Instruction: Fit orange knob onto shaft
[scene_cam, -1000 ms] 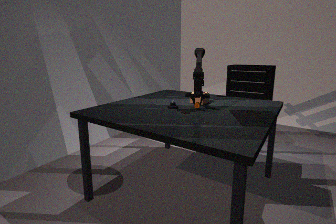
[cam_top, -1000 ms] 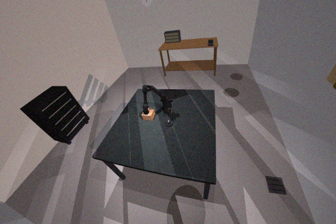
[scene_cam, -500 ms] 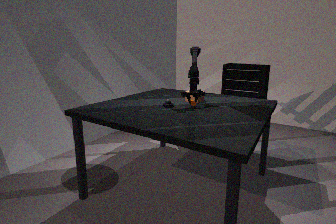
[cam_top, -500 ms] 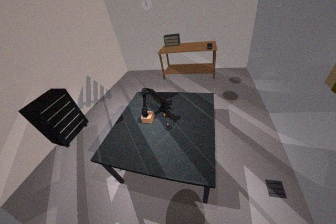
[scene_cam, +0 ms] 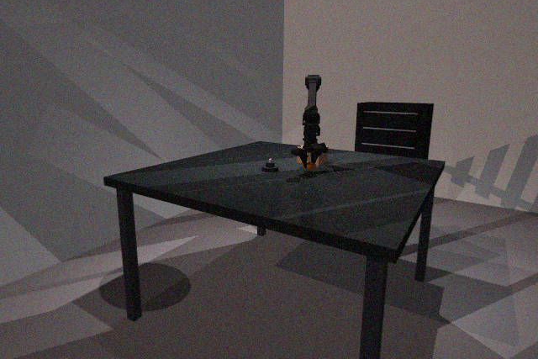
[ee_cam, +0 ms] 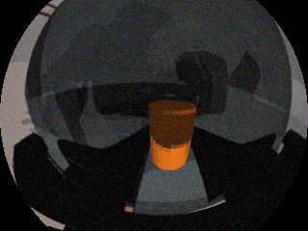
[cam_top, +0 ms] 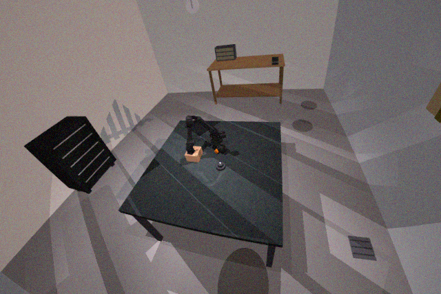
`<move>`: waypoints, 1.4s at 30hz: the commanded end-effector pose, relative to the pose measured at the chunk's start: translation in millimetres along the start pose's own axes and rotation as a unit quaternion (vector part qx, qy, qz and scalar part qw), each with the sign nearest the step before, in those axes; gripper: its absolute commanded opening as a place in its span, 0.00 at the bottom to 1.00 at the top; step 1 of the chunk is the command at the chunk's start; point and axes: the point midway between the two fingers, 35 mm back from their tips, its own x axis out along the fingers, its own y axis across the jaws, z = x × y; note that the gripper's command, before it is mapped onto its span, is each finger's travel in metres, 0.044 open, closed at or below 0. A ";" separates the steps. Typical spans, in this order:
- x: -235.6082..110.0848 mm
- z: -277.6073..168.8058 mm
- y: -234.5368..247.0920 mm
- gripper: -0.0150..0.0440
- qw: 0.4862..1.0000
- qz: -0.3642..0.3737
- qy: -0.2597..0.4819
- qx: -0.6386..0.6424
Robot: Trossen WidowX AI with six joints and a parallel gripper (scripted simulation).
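My gripper [cam_top: 218, 149] [scene_cam: 311, 165] [ee_cam: 169, 129] is shut on the orange knob [cam_top: 216, 149] [scene_cam: 311, 166] [ee_cam: 171, 137] and holds it a little above the dark table [cam_top: 231, 205] [scene_cam: 347, 211]. In the wrist view the knob stands upright between the black fingers. The round black pedestal [cam_top: 220, 166] [scene_cam: 270, 167] with the short silver shaft [cam_top: 220, 162] [scene_cam: 270, 160] stands on the table, apart from the knob, nearer the table's middle. The pedestal does not show in the wrist view; the knob's underside is hidden.
A small tan block [cam_top: 193, 154] holds the arm's base at the table's back. A black slatted cabinet [cam_top: 71, 151] [scene_cam: 392, 129] stands beside the table. A wooden side table [cam_top: 247, 70] stands by the far wall.
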 end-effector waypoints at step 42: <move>11.5 0.7 -0.7 0.69 0.995 0.000 0.000 -0.100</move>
